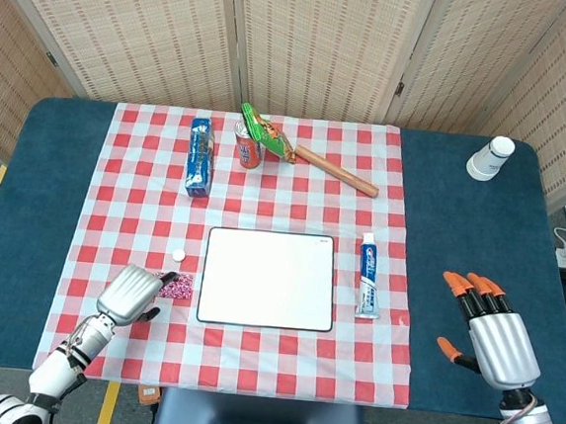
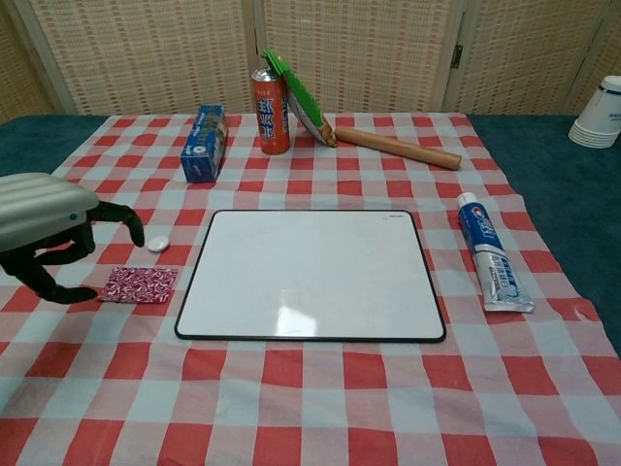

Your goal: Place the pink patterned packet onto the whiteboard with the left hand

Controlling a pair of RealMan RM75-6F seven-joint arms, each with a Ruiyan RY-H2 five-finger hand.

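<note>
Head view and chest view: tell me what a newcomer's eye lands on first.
The blank whiteboard in the middle of the red-checked tablecloth stands out first. Next comes the left hand, its fingers curled over the pink patterned packet just left of the board. At the far side, an orange can stands upright beside a green-wrapped snack.

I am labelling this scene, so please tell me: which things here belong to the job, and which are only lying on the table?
For the job: pink patterned packet, whiteboard, left hand.

Lying about: toothpaste tube, blue box, orange can, green packet, wooden roller, small white cap, paper cups.
</note>
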